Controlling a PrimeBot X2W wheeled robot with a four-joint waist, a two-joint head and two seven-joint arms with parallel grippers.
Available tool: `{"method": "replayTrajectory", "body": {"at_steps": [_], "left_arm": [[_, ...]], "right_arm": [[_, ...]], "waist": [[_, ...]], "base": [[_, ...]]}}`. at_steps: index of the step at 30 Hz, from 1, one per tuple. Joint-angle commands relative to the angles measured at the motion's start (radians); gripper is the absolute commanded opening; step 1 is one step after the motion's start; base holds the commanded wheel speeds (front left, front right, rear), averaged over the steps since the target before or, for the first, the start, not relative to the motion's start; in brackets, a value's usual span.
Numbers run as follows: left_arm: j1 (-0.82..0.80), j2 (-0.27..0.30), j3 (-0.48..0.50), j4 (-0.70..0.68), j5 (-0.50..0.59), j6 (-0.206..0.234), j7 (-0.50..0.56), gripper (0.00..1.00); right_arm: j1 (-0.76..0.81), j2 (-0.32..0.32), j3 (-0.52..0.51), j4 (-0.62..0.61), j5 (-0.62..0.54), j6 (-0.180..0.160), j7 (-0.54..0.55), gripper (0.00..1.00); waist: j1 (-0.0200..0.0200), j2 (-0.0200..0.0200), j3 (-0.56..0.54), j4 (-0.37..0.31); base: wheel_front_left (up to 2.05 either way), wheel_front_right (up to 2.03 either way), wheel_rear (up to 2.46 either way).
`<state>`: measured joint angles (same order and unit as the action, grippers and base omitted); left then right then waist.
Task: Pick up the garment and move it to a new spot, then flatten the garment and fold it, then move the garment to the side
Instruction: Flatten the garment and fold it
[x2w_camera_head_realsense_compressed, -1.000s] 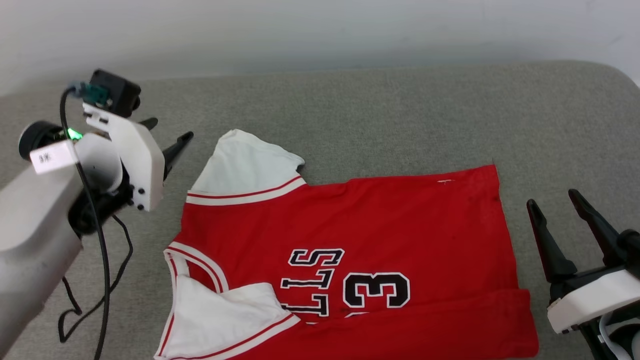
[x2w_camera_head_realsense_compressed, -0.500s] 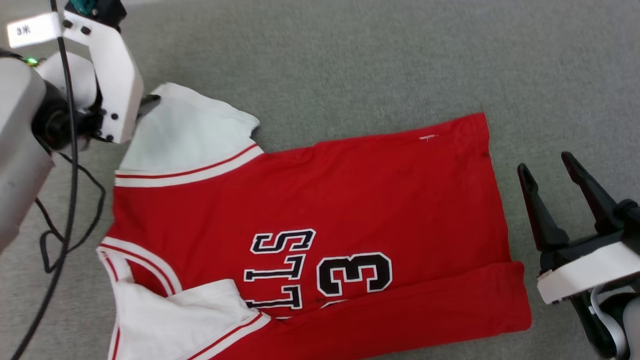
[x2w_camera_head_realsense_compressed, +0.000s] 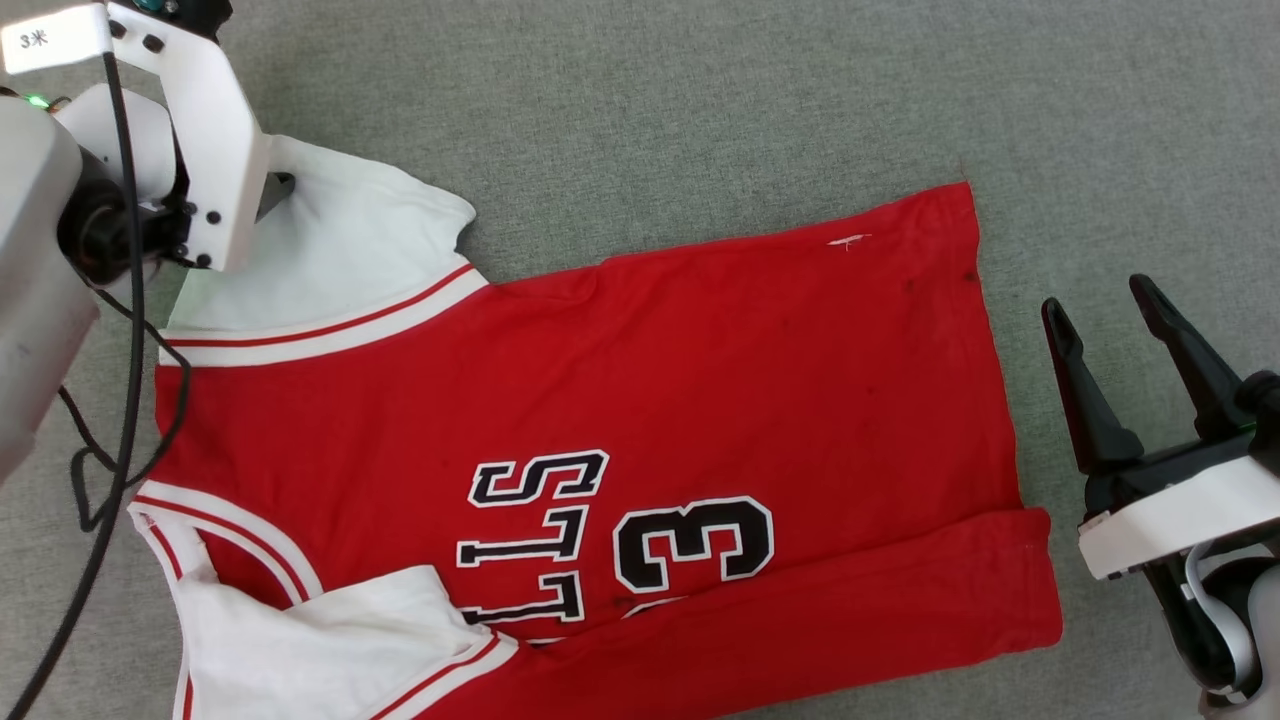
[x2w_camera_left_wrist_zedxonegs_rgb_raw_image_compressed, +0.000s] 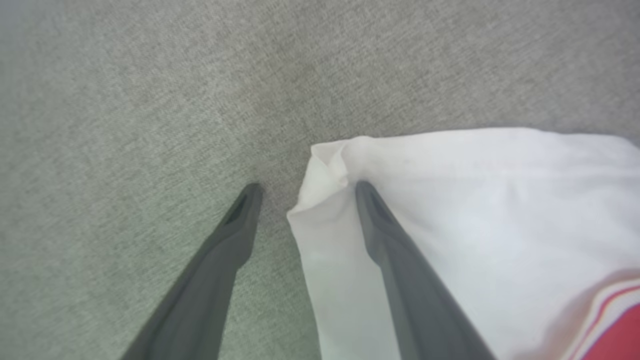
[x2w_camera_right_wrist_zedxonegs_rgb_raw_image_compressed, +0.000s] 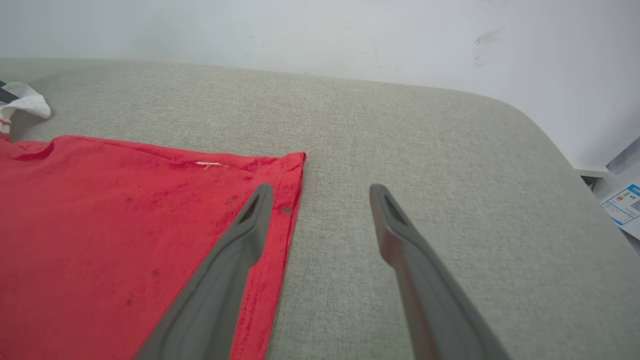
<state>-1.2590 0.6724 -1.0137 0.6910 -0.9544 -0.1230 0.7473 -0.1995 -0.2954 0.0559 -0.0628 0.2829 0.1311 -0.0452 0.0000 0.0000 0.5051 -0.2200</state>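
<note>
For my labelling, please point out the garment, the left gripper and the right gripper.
garment (x2w_camera_head_realsense_compressed: 700, 370), head view, plain red body.
left gripper (x2w_camera_left_wrist_zedxonegs_rgb_raw_image_compressed: 307, 186), left wrist view, midway between its fingertips.
right gripper (x2w_camera_head_realsense_compressed: 1095, 294), head view, midway between its fingertips.

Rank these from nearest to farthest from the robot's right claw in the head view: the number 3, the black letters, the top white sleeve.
From the right gripper:
1. Number 3, middle of the red garment, nearest.
2. Black letters, just left of the 3.
3. Top white sleeve, far upper left, farthest.
</note>
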Motion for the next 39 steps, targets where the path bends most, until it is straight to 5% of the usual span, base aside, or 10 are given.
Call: {"method": "replayTrajectory", "body": {"at_steps": [1, 13, 25, 32, 39], "left_arm": [[0.055, -0.014, -0.027, 0.024, -0.003, -0.004, 0.001, 0.00], [0.028, -0.054, -0.036, -0.033, -0.021, -0.007, -0.157, 0.00], [0.005, -0.031, -0.118, -0.180, -0.022, -0.006, -0.270, 0.00], [-0.014, -0.040, -0.139, -0.223, -0.035, -0.006, -0.305, 0.00], [-0.045, -0.046, -0.157, -0.241, -0.037, -0.006, -0.330, 0.00]], "right_arm": [[-0.022, -0.008, 0.003, 0.003, 0.012, -0.001, -0.007, 1.00], [-0.121, -0.134, 0.011, -0.012, 0.042, -0.001, 0.093, 1.00], [-0.354, -0.387, 0.271, 0.075, 0.282, -0.001, 0.591, 1.00], [-0.487, -0.402, 0.381, 0.182, 0.342, -0.001, 0.825, 1.00], [-0.595, -0.360, 0.460, 0.324, 0.332, -0.001, 0.876, 1.00]], "waist": [[0.0000, 0.0000, -0.004, 0.002], [0.0000, 0.0000, -0.086, 0.064], [0.0000, 0.0000, -0.133, 0.140], [0.0000, 0.0000, -0.111, 0.176], [0.0000, 0.0000, -0.070, 0.201]], "base": [[0.00, 0.00, 0.00], [0.00, 0.00, 0.00], [0.00, 0.00, 0.00], [0.00, 0.00, 0.00], [0.00, 0.00, 0.00]]}}
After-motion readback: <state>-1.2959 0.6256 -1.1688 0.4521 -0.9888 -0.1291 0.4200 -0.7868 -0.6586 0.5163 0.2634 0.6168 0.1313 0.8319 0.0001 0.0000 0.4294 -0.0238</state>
